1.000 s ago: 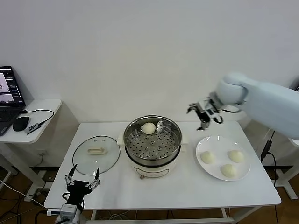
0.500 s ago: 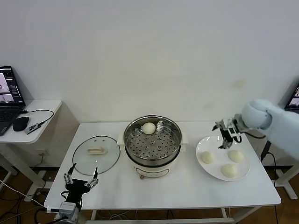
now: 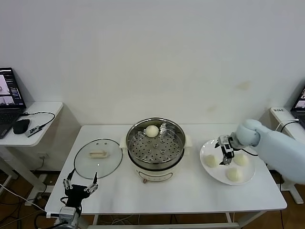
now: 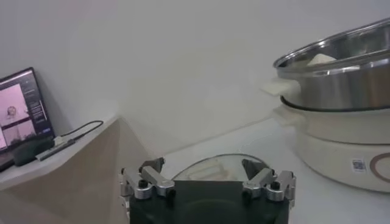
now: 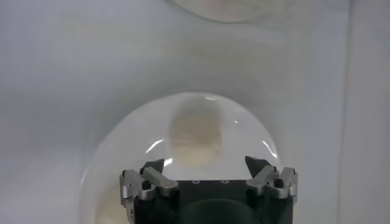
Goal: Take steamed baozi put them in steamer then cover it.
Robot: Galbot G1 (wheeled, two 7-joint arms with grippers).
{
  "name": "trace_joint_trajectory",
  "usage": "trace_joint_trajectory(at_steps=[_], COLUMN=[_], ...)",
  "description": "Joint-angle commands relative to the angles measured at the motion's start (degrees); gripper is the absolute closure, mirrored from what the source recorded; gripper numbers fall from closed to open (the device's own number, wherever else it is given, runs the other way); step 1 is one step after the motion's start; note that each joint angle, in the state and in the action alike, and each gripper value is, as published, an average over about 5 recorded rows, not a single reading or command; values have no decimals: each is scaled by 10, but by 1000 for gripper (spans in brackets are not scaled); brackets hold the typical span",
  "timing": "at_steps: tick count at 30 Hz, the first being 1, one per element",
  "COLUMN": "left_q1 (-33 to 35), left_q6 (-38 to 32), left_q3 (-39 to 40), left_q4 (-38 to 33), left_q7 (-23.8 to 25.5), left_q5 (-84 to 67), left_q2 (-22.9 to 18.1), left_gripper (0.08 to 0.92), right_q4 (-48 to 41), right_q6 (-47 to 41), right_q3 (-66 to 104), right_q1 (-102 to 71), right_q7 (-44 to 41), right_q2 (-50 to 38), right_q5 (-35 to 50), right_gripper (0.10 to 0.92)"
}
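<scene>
While my right pincer [image 3: 224, 153] hangs wide, empty, over the flat white plate [image 3: 217, 175] at frame right, three pale round buns [image 3: 210, 161] lie there; a fourth [image 3: 151, 130] sits in the steel steamer pot [image 3: 156, 145] at centre. Left pincer [image 3: 79, 187] wide, lower left.

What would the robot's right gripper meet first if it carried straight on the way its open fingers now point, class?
Most likely a pale cream-white round steamed bun on the flat white plate. The right gripper hangs open over that plate, the bun lying between its fingers' line in the wrist view. Depth is unclear.
</scene>
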Motion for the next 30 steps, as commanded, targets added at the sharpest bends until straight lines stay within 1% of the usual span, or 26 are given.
trace_joint_trajectory(at_steps=[1, 12, 15, 23, 26, 30], left_q1=[-1, -3, -4, -3, -2, -1], left_q6=[-1, -1, -1, -1, 0, 0], left_q3=[-1, 0, 0, -1, -2, -3], left_q4=[3, 6, 8, 7, 5, 2], left_q7=[0, 0, 0, -1, -1, -1], left_q5=[0, 0, 0, 0, 0, 0], left_q2=[0, -1, -1, -2, -2, -2], left_gripper=[177, 177, 177, 177, 177, 177], right_q4=[-72, -119, -127, -133, -131, -118], right_q6=[3, 12, 11, 10, 9, 6], right_q3=[29, 50, 52, 52, 50, 38], right_q1=[-45, -60, -58, -48, -41, -18], right_q7=[2, 22, 23, 6, -7, -20], right_q2=[57, 85, 88, 91, 89, 77], right_q5=[-23, -54, -56, -49, -47, -38], right_gripper=[203, 214, 241, 371, 397, 405])
